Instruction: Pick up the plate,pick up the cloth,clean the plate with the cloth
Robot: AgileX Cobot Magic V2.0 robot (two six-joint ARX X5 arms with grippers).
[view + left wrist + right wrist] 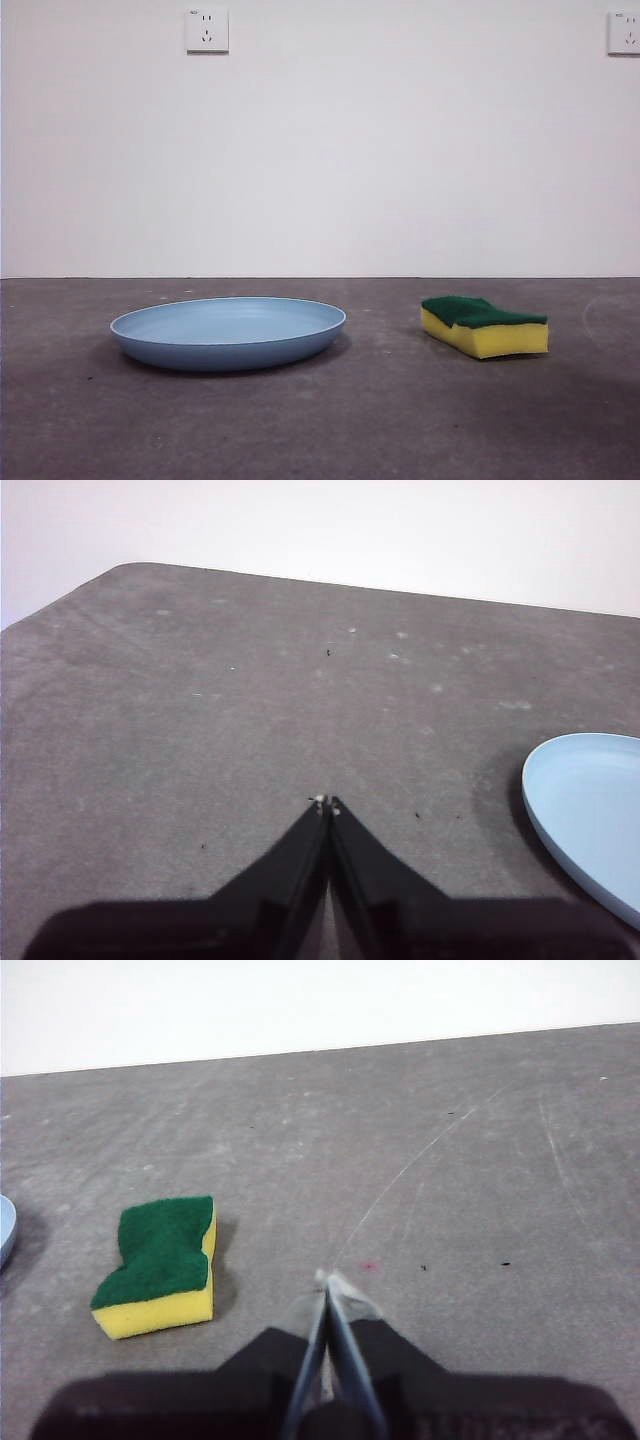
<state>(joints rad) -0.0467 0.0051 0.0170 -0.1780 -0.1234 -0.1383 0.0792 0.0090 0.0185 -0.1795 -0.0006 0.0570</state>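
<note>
Plainly, nothing has been picked up yet. From the front, the plate (228,333) lies flat on the grey tabletop (330,430), and the sponge (484,325) that serves as the cloth sits well apart from it, green face up; no arm shows in this view.

From the left wrist, the left gripper (327,802) hangs above bare tabletop, jaws pressed together and empty, with the plate's rim (590,810) off to one side.

From the right wrist, the right gripper (328,1278) also has its jaws closed on nothing, the sponge (160,1263) near but apart; a blue sliver at the edge is probably the plate.

The first step is pending: the left jaws must open and reach the low rim, likely a shallow grip.
</note>
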